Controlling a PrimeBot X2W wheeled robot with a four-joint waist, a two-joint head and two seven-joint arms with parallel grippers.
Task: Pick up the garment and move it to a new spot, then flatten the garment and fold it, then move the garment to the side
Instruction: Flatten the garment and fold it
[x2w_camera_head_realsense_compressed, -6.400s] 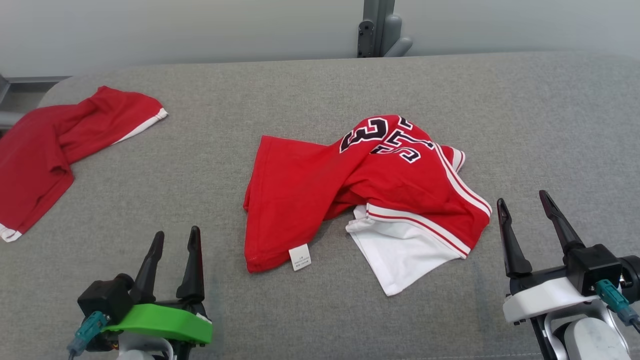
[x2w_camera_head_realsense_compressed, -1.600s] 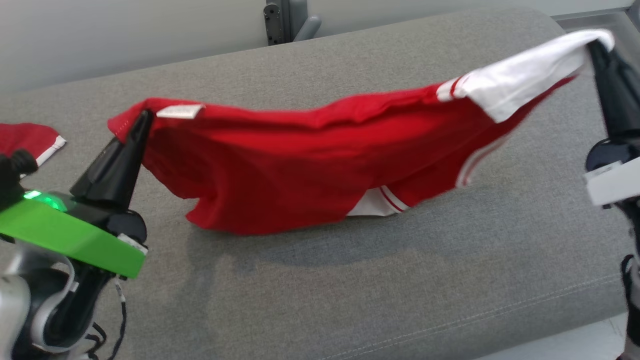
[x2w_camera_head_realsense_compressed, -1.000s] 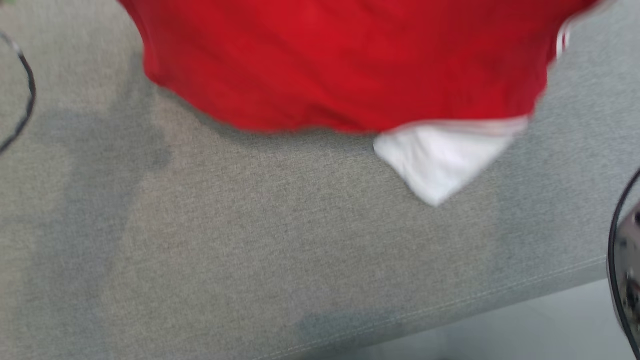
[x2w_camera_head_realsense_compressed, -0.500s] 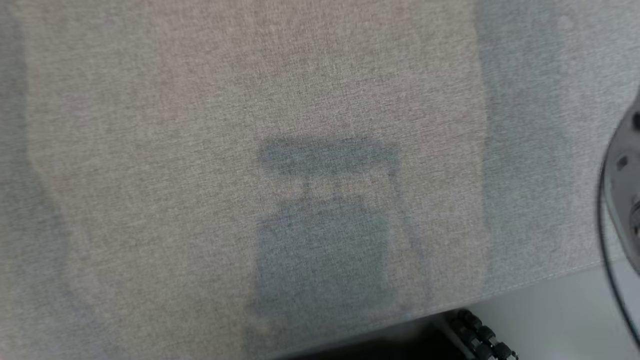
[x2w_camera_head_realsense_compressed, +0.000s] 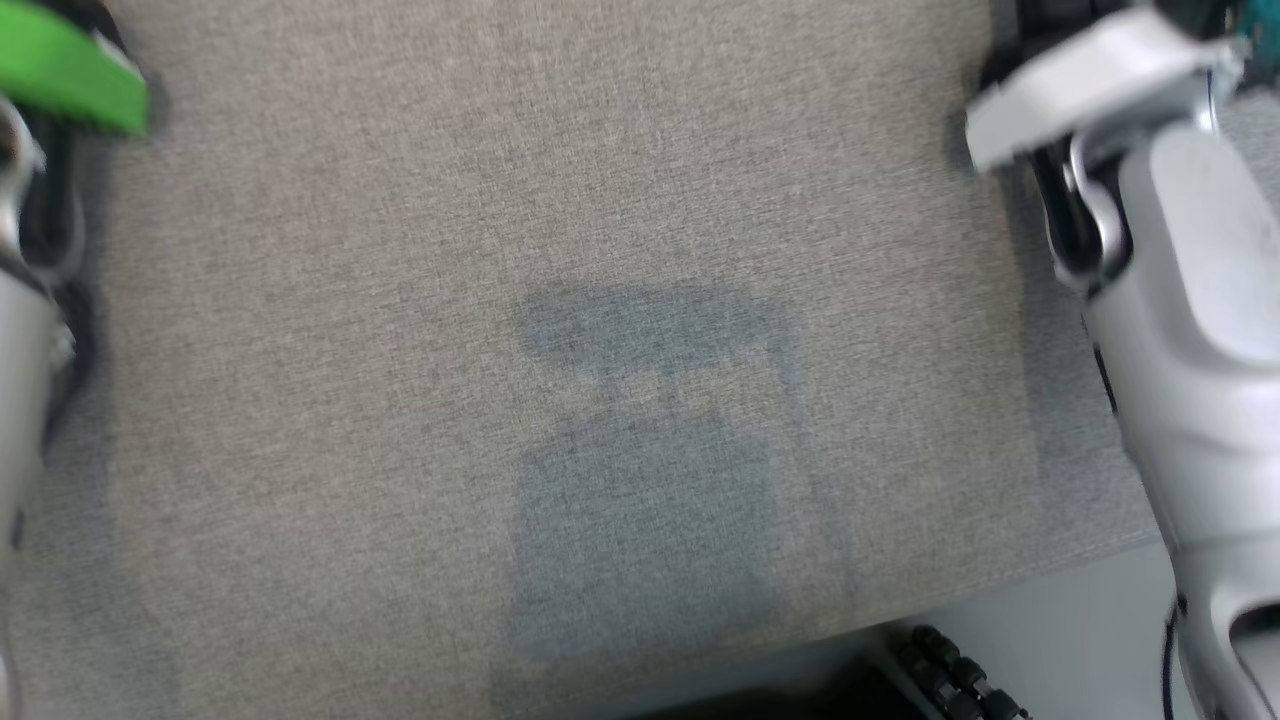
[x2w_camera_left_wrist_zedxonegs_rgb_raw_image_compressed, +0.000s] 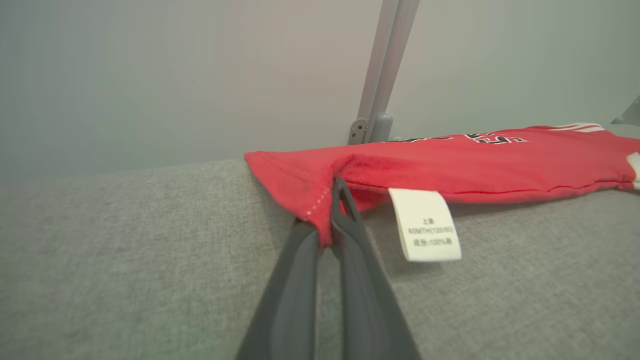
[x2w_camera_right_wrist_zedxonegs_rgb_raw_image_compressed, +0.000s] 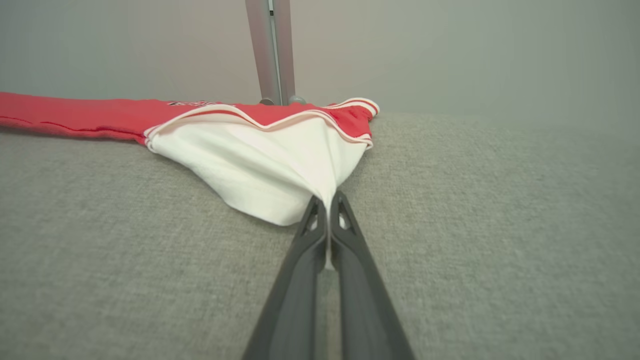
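wrist views: clamps the red hem of the garment in the left gripper, just beside the white label, and its white corner in the right gripper, flat ahead on the grey cushion.

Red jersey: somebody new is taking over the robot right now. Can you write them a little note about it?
Left gripper: fingers shut on the red jersey at a hem corner, beside its white tag.
Right gripper: fingers shut on the jersey's white panel.
Jersey: stretched between both, lying along the grey cushion.
Done: pickup; move still under way.
Left: release, flatten, fold, move aside.
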